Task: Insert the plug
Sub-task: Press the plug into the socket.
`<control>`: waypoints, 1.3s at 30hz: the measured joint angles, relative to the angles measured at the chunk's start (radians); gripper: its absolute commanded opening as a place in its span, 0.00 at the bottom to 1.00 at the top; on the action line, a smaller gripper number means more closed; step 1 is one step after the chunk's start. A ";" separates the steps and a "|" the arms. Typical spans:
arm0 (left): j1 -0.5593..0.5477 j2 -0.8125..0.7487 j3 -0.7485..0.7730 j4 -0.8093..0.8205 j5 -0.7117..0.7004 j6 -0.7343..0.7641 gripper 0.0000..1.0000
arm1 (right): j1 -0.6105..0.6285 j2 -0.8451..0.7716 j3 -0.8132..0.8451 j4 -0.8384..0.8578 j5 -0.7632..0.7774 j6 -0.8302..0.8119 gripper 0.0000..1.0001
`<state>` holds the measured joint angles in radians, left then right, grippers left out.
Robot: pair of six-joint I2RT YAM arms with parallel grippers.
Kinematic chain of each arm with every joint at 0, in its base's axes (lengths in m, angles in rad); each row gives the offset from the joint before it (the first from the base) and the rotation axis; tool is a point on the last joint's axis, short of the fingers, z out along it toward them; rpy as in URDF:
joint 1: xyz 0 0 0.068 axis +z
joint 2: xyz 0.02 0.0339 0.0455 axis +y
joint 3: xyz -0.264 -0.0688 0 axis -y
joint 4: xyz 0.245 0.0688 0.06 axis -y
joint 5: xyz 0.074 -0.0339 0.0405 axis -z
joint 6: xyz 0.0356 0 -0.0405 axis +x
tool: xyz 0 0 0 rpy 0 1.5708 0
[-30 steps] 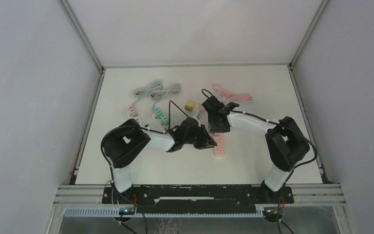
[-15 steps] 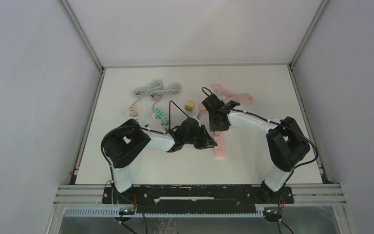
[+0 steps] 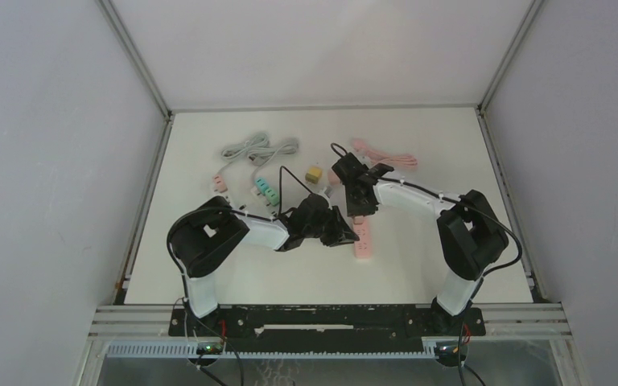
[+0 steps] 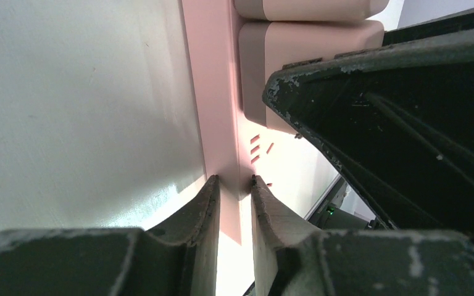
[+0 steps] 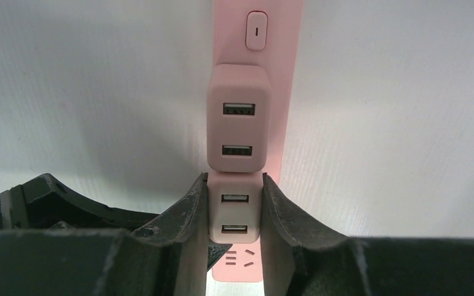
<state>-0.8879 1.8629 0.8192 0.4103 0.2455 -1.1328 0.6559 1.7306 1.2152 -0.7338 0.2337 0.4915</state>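
Note:
A pink power strip (image 3: pixel 362 243) lies on the white table. My left gripper (image 3: pixel 344 236) is shut on the strip's edge, which shows between its fingertips in the left wrist view (image 4: pixel 234 182). My right gripper (image 3: pixel 357 212) is shut on a pink USB charger plug (image 5: pixel 235 213), with the fingers on both its sides (image 5: pixel 235 180). The plug stands on the strip's face (image 5: pixel 284 74), touching a second pink charger (image 5: pixel 237 117) that sits below the strip's switch (image 5: pixel 256 29). Free socket slots show just in front of the held plug (image 5: pixel 237 259). I cannot tell whether the held plug's prongs are fully in.
A yellow cube (image 3: pixel 314 174), grey cables (image 3: pixel 257 149), a coiled pink cable (image 3: pixel 386 157), a green adapter (image 3: pixel 265 190) and a small pink adapter (image 3: pixel 220 183) lie toward the far side of the table. Grey walls enclose three sides.
My right wrist has shifted slightly toward the far side and the gripper has closed on the plug. The left arm and the strip have not moved.

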 measured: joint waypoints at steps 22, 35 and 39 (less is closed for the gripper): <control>0.000 0.000 0.000 0.000 -0.003 0.000 0.26 | -0.023 -0.024 -0.080 0.096 -0.050 -0.025 0.00; -0.003 -0.001 0.000 -0.001 -0.009 0.006 0.29 | 0.014 0.021 -0.025 0.030 0.005 -0.024 0.00; -0.009 -0.002 0.000 -0.002 -0.019 0.006 0.33 | 0.013 -0.003 -0.031 0.042 0.005 -0.019 0.17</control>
<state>-0.8967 1.8610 0.8192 0.4088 0.2264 -1.1263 0.6693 1.7279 1.1847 -0.6918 0.2386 0.4721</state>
